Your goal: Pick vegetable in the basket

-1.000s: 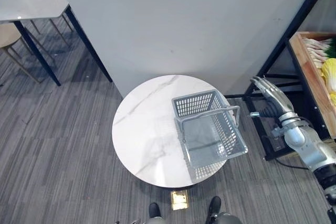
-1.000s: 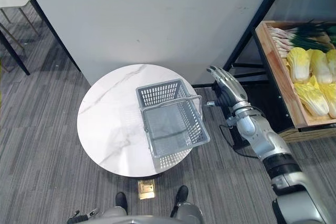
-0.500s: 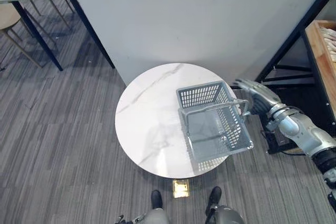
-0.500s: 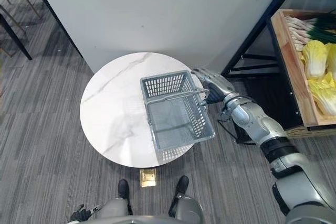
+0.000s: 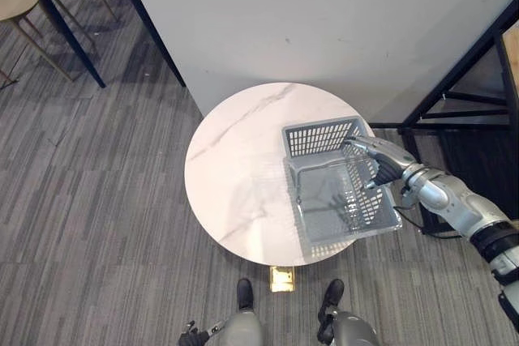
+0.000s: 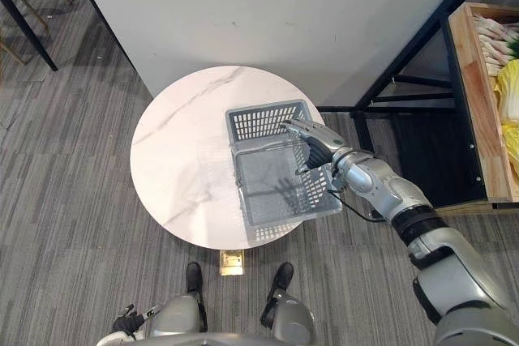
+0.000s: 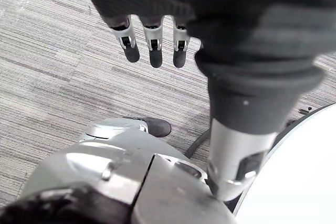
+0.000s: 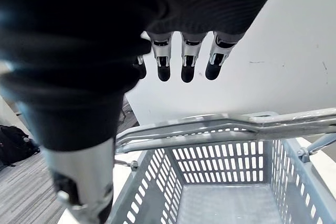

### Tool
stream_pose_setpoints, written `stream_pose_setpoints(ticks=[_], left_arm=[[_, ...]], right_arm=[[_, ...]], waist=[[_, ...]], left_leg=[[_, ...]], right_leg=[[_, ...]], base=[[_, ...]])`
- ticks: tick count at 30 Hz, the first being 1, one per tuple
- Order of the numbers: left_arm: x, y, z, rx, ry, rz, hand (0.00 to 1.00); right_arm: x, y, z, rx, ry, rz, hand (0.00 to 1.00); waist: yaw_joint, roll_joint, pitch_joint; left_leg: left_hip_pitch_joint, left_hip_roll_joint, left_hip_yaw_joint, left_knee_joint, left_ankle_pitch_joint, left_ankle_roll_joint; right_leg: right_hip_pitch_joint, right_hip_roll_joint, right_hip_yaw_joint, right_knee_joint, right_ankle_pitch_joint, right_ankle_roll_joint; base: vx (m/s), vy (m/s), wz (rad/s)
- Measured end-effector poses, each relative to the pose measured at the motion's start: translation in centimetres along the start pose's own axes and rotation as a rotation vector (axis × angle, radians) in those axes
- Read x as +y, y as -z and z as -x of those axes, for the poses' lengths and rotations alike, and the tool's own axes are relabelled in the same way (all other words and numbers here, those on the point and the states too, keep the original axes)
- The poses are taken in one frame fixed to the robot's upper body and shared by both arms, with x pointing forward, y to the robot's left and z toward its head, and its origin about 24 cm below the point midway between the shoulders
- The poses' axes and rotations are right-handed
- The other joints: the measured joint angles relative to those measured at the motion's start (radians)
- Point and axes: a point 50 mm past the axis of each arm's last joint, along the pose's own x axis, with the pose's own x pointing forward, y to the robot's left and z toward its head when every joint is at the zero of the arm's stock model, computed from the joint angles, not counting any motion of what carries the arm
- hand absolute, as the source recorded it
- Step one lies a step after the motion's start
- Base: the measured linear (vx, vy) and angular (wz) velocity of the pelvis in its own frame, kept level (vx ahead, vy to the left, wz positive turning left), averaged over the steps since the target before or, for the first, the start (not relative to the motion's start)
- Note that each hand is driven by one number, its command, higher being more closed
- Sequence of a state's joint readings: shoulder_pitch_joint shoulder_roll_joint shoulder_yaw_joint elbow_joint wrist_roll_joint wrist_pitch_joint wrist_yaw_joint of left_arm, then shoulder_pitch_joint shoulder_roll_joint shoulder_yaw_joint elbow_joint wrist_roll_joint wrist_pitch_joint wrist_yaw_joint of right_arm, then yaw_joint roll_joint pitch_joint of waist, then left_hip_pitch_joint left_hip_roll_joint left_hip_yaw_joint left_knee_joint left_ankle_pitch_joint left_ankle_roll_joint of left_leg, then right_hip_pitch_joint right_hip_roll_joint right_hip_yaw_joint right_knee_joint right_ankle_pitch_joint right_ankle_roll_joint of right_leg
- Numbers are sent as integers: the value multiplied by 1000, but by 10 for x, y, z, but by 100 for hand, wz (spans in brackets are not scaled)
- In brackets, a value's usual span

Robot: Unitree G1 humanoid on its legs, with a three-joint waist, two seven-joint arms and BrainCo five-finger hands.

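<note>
The basket [image 5: 321, 138] is standing on the right part of the round counter [image 5: 235, 176]. Its raised handle [image 8: 220, 128] is crossing the open top, just under the right robot hand [image 6: 318, 145]. The counter's left part is lying free. A white wall [image 5: 324, 22] is closing the far side, and a black shelf frame [image 5: 454, 87] is blocking the right.

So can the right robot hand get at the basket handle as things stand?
Probably yes. The right robot hand hovers open just above the raised handle of the basket on the round table, with nothing between its fingers and the handle.
</note>
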State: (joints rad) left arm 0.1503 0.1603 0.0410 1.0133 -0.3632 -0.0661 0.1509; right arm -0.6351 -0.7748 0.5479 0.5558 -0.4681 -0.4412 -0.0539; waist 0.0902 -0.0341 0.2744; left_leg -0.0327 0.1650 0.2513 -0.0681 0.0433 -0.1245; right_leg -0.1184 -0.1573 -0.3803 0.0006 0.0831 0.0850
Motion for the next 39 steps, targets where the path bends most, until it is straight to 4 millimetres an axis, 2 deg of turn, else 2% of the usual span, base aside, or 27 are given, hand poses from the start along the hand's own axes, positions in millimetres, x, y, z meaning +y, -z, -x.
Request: stream_pose_setpoints(ticks=[4, 16, 18, 25, 29, 35, 39], left_arm=[[-1, -1, 0, -3, 4, 27, 0], [-2, -4, 0, -17, 8, 31, 0], [-2, -5, 0, -21, 9, 32, 0], [-4, -7, -1, -29, 10, 35, 0], [-5, -8, -1, -34, 12, 36, 0], [-4, -9, -1, -35, 12, 37, 0], [-6, -12, -2, -47, 18, 43, 0]], right_arm=[[-2, -2, -5, 5, -8, 6, 0], [-3, -6, -21, 35, -8, -10, 0], [-2, -3, -21, 58, -22, -9, 0], [2, 9, -23, 128, -47, -23, 0], [-3, 16, -23, 164, -36, -23, 0], [-5, 24, -22, 200, -34, -32, 0], [-12, 32, -21, 240, -16, -30, 0]], waist=[[3, 2, 22], [13, 3, 25], [26, 3, 25], [39, 1, 59], [51, 4, 70], [55, 3, 74], [58, 3, 98]], left_leg=[[-3, 0, -5, 2, 0, 0], [-24, -3, -17, 4, 1, 1], [-24, -3, -18, 5, 1, 1], [-34, -3, -39, 11, 3, 4], [-36, -4, -44, 11, 4, 5], [-37, -9, -46, 5, 4, 5], [-37, -9, -48, 5, 5, 7]], right_leg=[[-1, 0, 0, -2, 4, -1], [-15, 0, -3, -8, 10, -2], [-14, 0, -4, -8, 10, -2], [-7, -1, -17, -11, 11, -3], [-7, -1, -19, -13, 11, -3], [-7, -5, -20, -16, 12, -2], [-7, -5, -20, -15, 12, -2]], base=[[0, 0, 0], [1, -1, 1], [0, 0, 0], [-13, -7, 6], [1, -1, 2], [5, 0, 1], [0, 0, 0]])
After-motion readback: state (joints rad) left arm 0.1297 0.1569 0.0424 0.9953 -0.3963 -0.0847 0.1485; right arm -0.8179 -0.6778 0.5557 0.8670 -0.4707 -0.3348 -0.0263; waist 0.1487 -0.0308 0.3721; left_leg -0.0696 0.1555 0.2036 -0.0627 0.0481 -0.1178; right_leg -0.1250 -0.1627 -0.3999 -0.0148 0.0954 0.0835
